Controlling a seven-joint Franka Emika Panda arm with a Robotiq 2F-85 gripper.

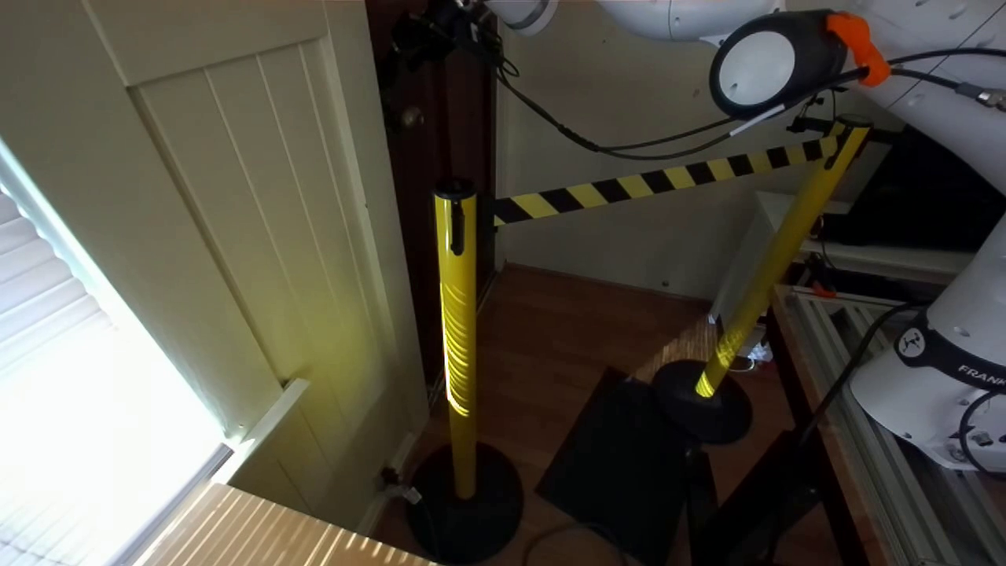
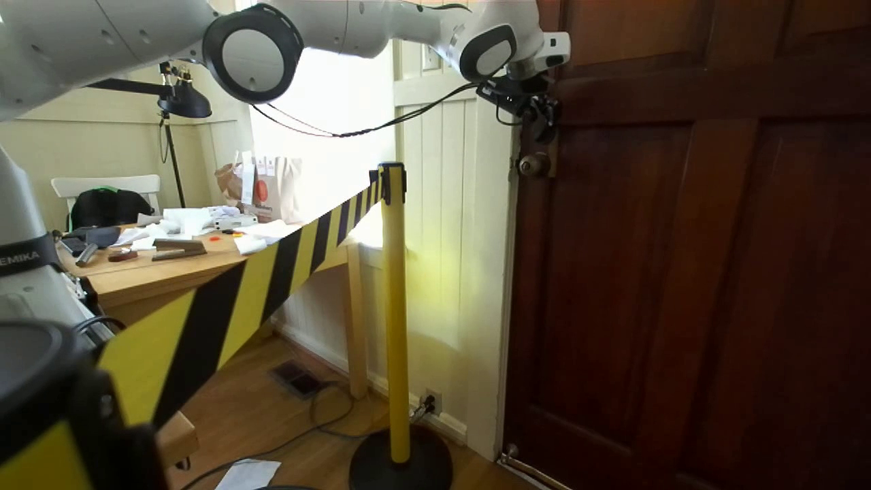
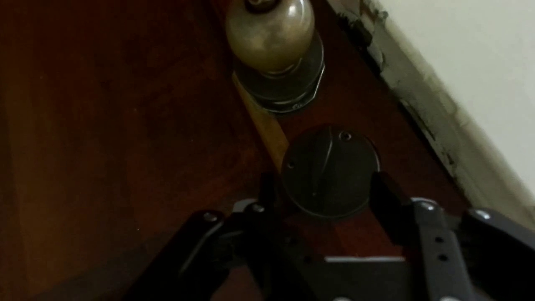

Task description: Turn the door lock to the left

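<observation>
The door lock [image 3: 345, 175] is a round dark metal plate with a raised thumb-turn, on the dark red-brown door [image 3: 125, 125]. The thumb-turn stands near upright in the wrist view, its top leaning slightly right. My gripper [image 3: 322, 182] is open, with one finger on each side of the plate and nothing held. The fingers look apart from the thumb-turn; their depth to the door is hard to tell. In an exterior view my gripper [image 2: 546, 119] is at the door's edge, above the round knob [image 2: 535, 165]. The lock is hidden in both exterior views.
The knob [image 3: 269, 37] also shows above the lock in the wrist view. The pale door frame [image 3: 451, 104] runs along the right. A yellow post [image 2: 396, 306] with striped belt [image 2: 231, 299] stands below the arm. Cables [image 2: 408, 117] hang from the wrist.
</observation>
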